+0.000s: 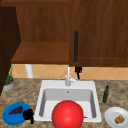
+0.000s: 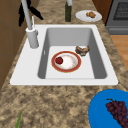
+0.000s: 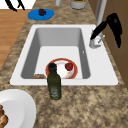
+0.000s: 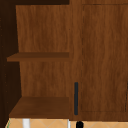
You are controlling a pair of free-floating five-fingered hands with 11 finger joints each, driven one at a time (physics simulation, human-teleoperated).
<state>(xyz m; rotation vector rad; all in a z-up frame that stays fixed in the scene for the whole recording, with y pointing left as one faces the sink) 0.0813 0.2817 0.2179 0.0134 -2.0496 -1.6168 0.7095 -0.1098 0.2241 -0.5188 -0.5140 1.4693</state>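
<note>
Both hands were black: the left hand [image 1: 28,115] at the blue plate [image 1: 10,117] carrying dark purple grapes [image 1: 15,110], the right hand [image 1: 78,70] near the white faucet [image 1: 68,77]. The sink [image 1: 45,85] was white with a grey basin. In it lay a white plate with a red rim [image 2: 66,61], a red fruit [image 2: 59,60] at its 9 o'clock and a brownish item [image 2: 82,50], perhaps bread, at its 1 o'clock. A red ball [image 1: 67,114] stood out in the front view. The tabletop [image 1: 25,93] was speckled brown and beige. A dark green bottle [image 1: 106,94] stood beside a white plate [image 1: 112,113] with golden-brown food [image 1: 119,119]. The cabinet [image 1: 100,30] was reddish-brown wood grain with a dark handle [image 1: 76,46].
</note>
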